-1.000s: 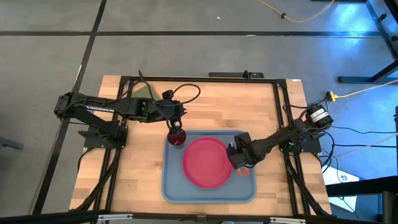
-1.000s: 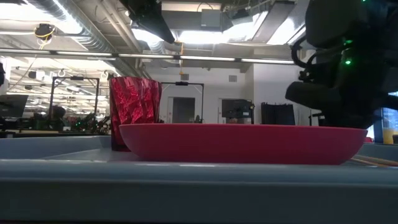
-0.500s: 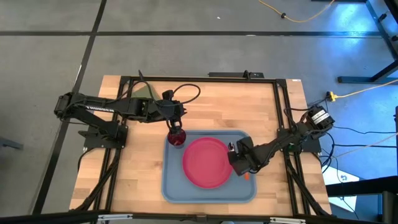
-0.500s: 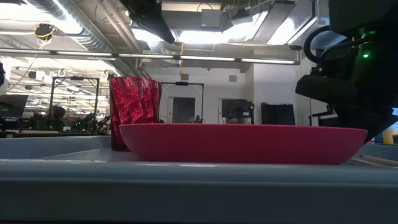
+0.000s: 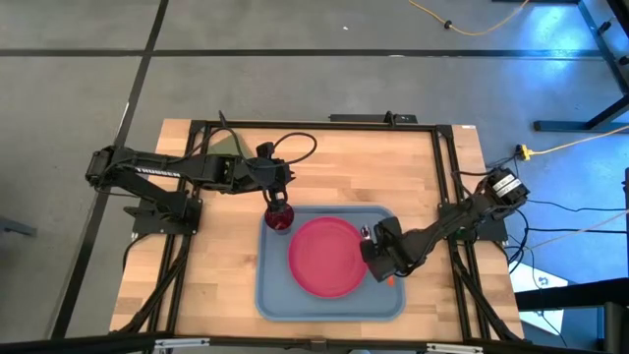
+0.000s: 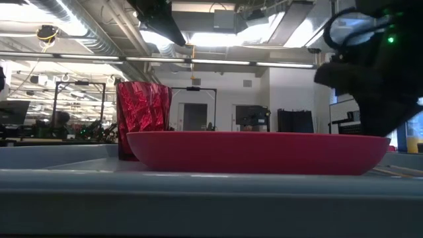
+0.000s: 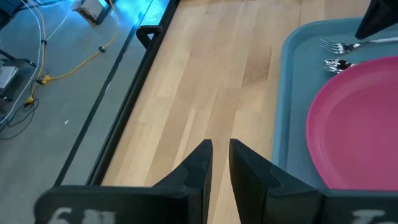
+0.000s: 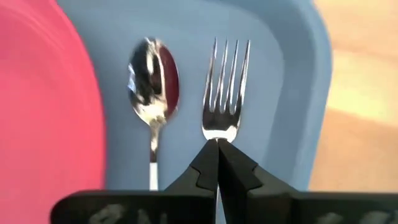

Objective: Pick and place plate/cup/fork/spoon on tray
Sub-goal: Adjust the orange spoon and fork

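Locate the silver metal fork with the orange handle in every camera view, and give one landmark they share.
High view: hidden under the right hand; only an orange tip shows beside it.
Low view: not visible.
Left wrist view: silver metal fork with orange handle at the far end of the tray.
Right wrist view: centre, tines pointing away.
Shared landmark: the large round pink-red plastic plate.

Two dark, slender jointed arms; left arm (image 5: 162, 173) bears white lettering and a looping black cable; right arm (image 5: 447, 224) similarly black.
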`<state>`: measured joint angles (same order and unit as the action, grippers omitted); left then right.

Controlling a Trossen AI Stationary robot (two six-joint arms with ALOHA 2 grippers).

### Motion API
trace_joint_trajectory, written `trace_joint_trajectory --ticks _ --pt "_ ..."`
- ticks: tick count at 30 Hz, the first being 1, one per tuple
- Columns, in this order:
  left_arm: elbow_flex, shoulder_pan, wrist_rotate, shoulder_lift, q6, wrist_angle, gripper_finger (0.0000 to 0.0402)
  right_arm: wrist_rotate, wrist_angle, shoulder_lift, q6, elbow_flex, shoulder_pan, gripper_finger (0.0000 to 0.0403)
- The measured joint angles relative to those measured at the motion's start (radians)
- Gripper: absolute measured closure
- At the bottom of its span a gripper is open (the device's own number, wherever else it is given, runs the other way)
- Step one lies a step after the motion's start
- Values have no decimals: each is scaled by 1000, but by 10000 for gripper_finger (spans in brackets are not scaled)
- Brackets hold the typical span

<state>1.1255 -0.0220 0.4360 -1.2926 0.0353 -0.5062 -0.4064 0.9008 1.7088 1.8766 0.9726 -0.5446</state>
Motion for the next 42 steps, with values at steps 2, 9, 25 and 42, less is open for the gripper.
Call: trace_joint_trajectory --ticks 2,9,25,42 --pt "0 0 0 0 0 0 355 -33 39 0 -3 26 0 396" --pt "0 0 0 0 0 0 355 -105 60 0 -99 55 49 396" --pt "0 0 0 0 0 0 355 -7 -99 0 -494 55 242 396" --pt "0 0 0 0 0 0 355 68 -228 -1 -652 5 278 396"
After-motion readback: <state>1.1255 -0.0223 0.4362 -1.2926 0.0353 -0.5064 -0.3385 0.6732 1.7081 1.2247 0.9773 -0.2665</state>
